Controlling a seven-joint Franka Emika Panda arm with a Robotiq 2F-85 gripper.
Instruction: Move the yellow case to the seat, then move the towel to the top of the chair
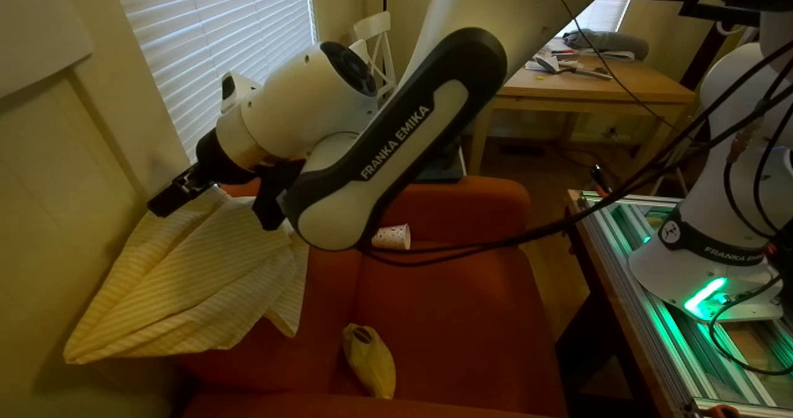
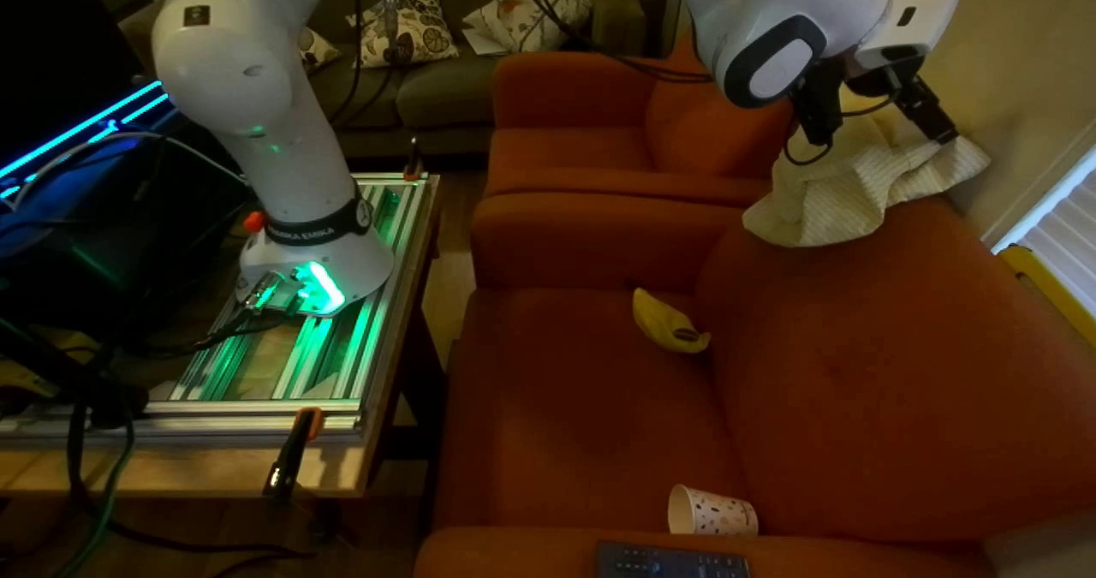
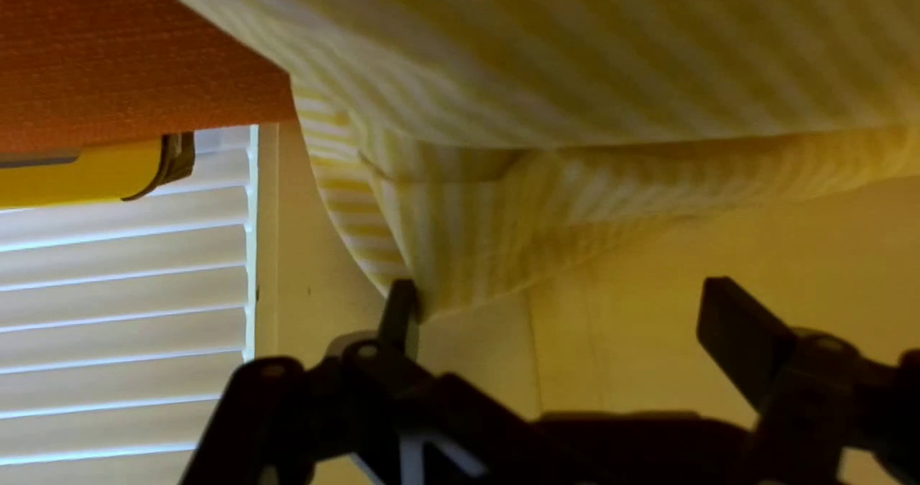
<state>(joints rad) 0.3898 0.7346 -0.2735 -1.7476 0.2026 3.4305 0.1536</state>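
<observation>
Spread wide and holding nothing, the gripper (image 3: pixel 560 287) has one fingertip (image 3: pixel 399 316) overlapping a corner of the towel (image 2: pixel 826 205) in the wrist view; whether they touch, I cannot tell. The towel drapes in folds over the top of the chair (image 2: pixel 882 364), partly jutting toward the wall (image 1: pixel 56 176). On the seat (image 2: pixel 565 390) below, near the backrest (image 1: pixel 328 300) and one armrest (image 2: pixel 591 244), lies the yellow case (image 2: pixel 664 319), its dark-patched end toward the backrest and its contents hidden. By the opposite armrest (image 2: pixel 522 552) a speckled paper cup (image 2: pixel 719 514) lies on its side, mouth toward the seat's front, its inside too poorly seen to judge. A dark remote control (image 2: pixel 672 561) rests on that armrest. The robot arm (image 1: pixel 396 139) reaches across above the chair with its cables (image 1: pixel 539 233), hiding part of the backrest in an exterior view.
</observation>
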